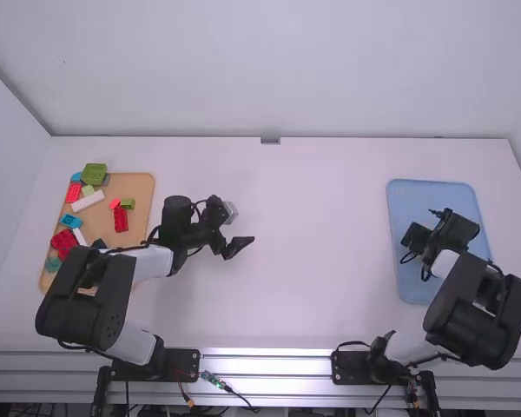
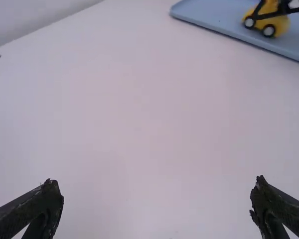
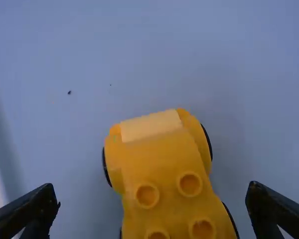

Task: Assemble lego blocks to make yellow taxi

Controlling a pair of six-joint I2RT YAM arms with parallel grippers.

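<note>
Fingers of the right gripper are spread, the yellow car showing between them, wheels down on the blue tray; fingers of the left gripper are spread too, above the desk left of the blue tray, and farther left of it loose blocks lie on a tan board

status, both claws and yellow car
Left claw open over table. Right claw open over car. Car upright on blue tray, nothing seen blocking it.
</note>
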